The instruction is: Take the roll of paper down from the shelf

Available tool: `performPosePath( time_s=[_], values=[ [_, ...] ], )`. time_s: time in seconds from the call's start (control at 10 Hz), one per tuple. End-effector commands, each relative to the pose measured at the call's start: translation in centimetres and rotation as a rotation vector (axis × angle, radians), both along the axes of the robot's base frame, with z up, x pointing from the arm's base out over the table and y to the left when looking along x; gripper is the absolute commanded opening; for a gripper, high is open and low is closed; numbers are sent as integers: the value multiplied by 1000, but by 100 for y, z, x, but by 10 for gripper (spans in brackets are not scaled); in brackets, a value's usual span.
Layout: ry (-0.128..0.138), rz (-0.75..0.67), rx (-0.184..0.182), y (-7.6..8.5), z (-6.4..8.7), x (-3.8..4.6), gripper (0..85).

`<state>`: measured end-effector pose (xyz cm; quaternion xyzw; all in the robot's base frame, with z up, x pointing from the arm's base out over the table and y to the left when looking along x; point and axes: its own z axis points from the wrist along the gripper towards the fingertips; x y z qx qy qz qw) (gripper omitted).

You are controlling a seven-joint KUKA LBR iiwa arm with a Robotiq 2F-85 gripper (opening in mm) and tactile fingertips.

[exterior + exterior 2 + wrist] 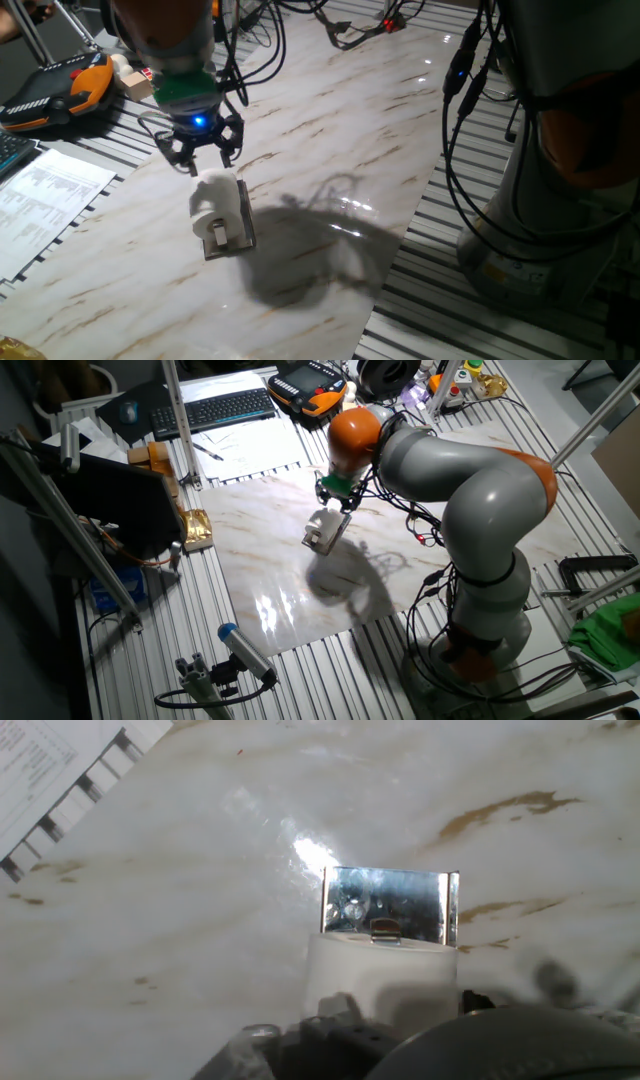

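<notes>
The marble-topped desk (pixel 330 130) carries the shelf (pixel 232 222) near its middle, well clear of the edges — room for the arm (pixel 470 480) to come straight down. The roll of paper (pixel 212 200) sits on the shelf's peg, against the plate. The tool (pixel 200 160) hangs just above the roll, fingers spread apart, nothing held — placed, I judge, to straddle it.

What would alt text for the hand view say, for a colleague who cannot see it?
Seen from just above, the white roll of paper fills the lower middle, still on the shelf, whose shiny plate shows behind it. Both stand on a marble-patterned table; a printed sheet lies at the top-left corner.
</notes>
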<state>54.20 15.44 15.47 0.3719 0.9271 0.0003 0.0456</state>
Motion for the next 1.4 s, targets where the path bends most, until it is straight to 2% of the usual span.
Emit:
performPosePath(
  time_s=[0.0, 0.4, 0.7, 0.9, 1.1, 1.3],
  values=[
    [3, -5, 0, 11, -20, 8, 850],
    [-4, -13, -16, 29, -199, 45, 850],
    [-22, -13, -14, 78, -388, -24, 850],
    [-22, -21, -16, 118, -419, -43, 850],
    [-24, -22, -30, 167, -479, -33, 850],
    [-16, -18, -26, 169, -520, -22, 850]
  ],
)
